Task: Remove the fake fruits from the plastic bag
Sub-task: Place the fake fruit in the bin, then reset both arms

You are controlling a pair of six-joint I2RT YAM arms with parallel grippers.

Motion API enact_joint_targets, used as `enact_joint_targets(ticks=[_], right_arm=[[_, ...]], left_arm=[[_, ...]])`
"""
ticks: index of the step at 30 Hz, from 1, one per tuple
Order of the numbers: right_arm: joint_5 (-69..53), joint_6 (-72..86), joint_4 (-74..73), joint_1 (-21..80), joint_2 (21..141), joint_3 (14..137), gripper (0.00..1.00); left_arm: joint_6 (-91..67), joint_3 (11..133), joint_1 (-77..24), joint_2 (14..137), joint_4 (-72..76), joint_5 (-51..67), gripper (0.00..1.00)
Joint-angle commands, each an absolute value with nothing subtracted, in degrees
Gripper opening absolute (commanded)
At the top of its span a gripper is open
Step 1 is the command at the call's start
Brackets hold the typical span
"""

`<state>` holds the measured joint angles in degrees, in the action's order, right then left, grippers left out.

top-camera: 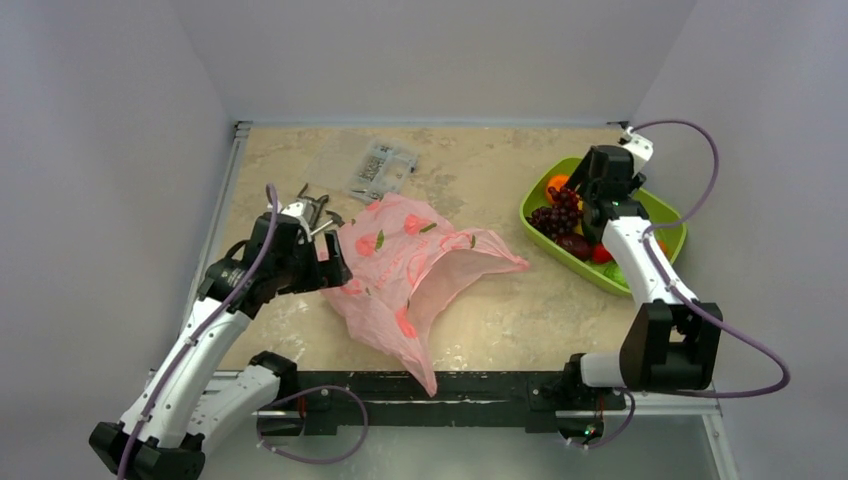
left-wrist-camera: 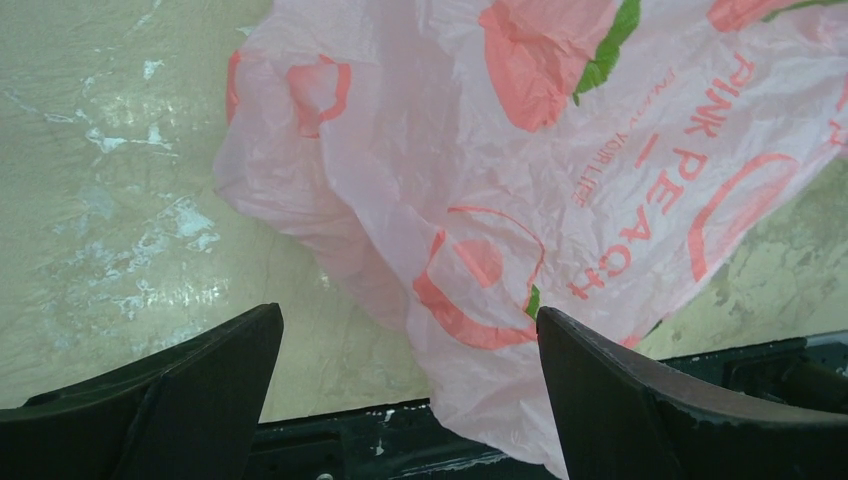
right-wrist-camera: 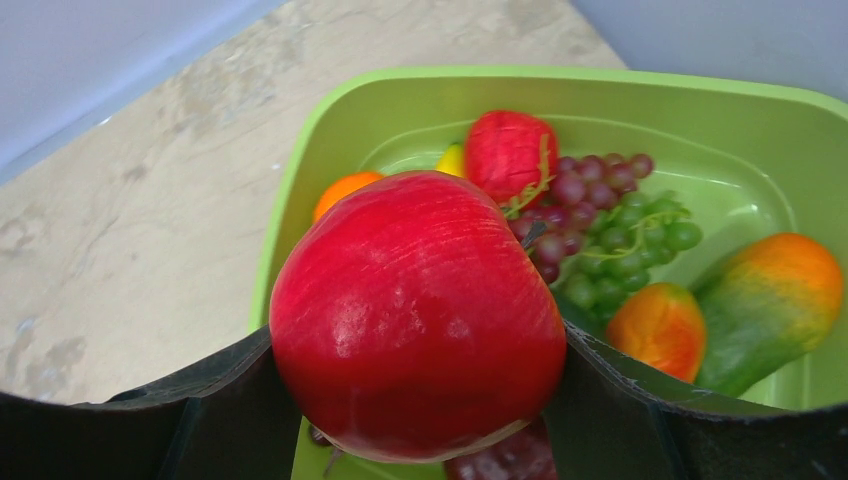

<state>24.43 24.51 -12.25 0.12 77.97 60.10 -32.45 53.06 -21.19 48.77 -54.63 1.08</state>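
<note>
The pink plastic bag (top-camera: 420,260) lies crumpled and flat on the table, its mouth facing right. My left gripper (top-camera: 335,262) sits at its left edge, open. In the left wrist view the bag (left-wrist-camera: 520,170) spreads beyond the wide-apart fingers of that gripper (left-wrist-camera: 408,315), one fold reaching the right finger (left-wrist-camera: 640,400). My right gripper (right-wrist-camera: 418,340) is shut on a big glossy red fruit (right-wrist-camera: 415,315), held over the lime-green tray (right-wrist-camera: 330,130). In the tray lie a strawberry (right-wrist-camera: 510,150), purple grapes (right-wrist-camera: 580,195), green grapes (right-wrist-camera: 630,240), a mango (right-wrist-camera: 765,305) and an orange (right-wrist-camera: 342,190).
The tray (top-camera: 665,215) stands at the table's right edge, close to the wall. A clear compartment box of screws (top-camera: 382,168) rests at the back, with a metal tool (top-camera: 315,208) behind the left gripper. The dark front rail (top-camera: 430,385) runs under the bag's tip.
</note>
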Motion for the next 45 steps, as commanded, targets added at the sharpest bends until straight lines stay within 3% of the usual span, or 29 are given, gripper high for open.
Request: enact_joint_targets(ticks=[1, 4, 11, 13, 19, 24, 30, 36, 45], right_arm=[[22.7, 25.8, -9.3, -4.1, 78.4, 58.3, 0.17], [21.6, 26.3, -8.4, -5.8, 79.1, 57.4, 0.33], [16.2, 23.3, -7.3, -6.6, 81.7, 58.1, 0.91], [16.0, 23.1, -7.2, -6.6, 81.5, 57.7, 0.98], [15.5, 21.4, -8.6, -6.5, 79.7, 58.1, 0.99], [8.1, 21.1, -9.3, -3.8, 74.8, 57.1, 0.99], [3.7, 19.1, -10.9, 6.7, 61.0, 54.7, 0.99], [-7.5, 19.8, -16.3, 7.5, 47.6, 55.9, 0.99], [-2.6, 19.3, -24.4, 7.4, 32.9, 64.9, 0.99]], left_arm=[[-30.3, 54.1, -21.5, 48.4, -53.3, 12.5, 1.00], [-31.6, 54.0, -22.4, 50.3, -52.6, 16.3, 1.00], [-34.4, 53.3, -28.1, 52.8, -50.5, 14.0, 1.00], [-35.3, 52.5, -29.4, 52.2, -49.2, 13.7, 1.00], [-36.5, 51.2, -30.4, 48.6, -49.1, 14.2, 1.00], [-35.0, 52.8, -30.4, 43.8, -53.1, 11.7, 1.00], [-32.8, 60.3, -30.3, 37.8, -56.0, 4.4, 1.00], [-29.2, 68.6, -30.4, 33.1, -54.6, -2.4, 1.00], [-24.3, 76.8, -30.3, 23.7, -53.0, -10.7, 1.00]])
